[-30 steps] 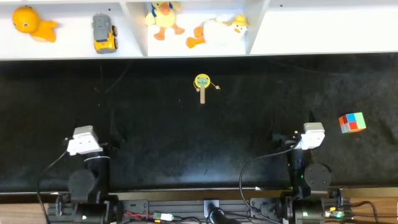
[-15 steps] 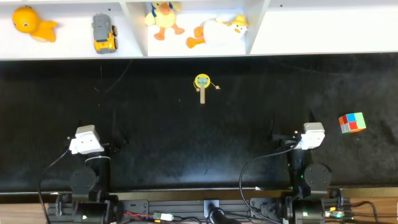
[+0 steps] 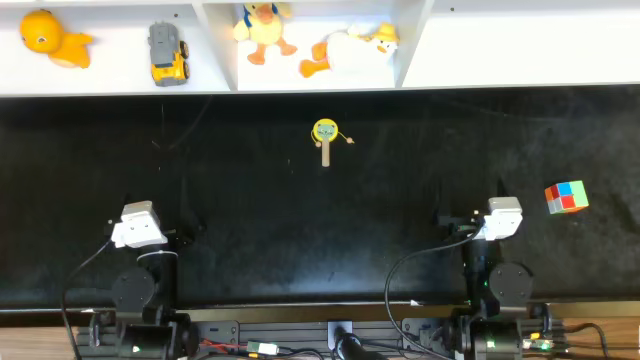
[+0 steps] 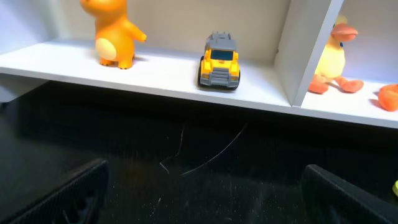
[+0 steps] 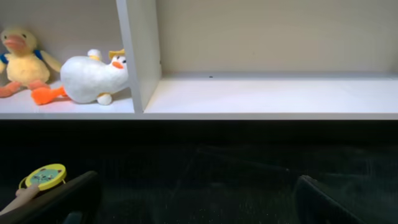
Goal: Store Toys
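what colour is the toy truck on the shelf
The truck is yellow and grey, clearest in the left wrist view.

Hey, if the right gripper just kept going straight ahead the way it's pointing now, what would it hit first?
Probably the white shelf, at its empty compartment. The black tabletop before the right gripper looks free; the yellow stick drum lies off to the side.

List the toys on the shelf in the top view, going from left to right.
orange duck → yellow and grey truck → yellow plush duck → white plush duck
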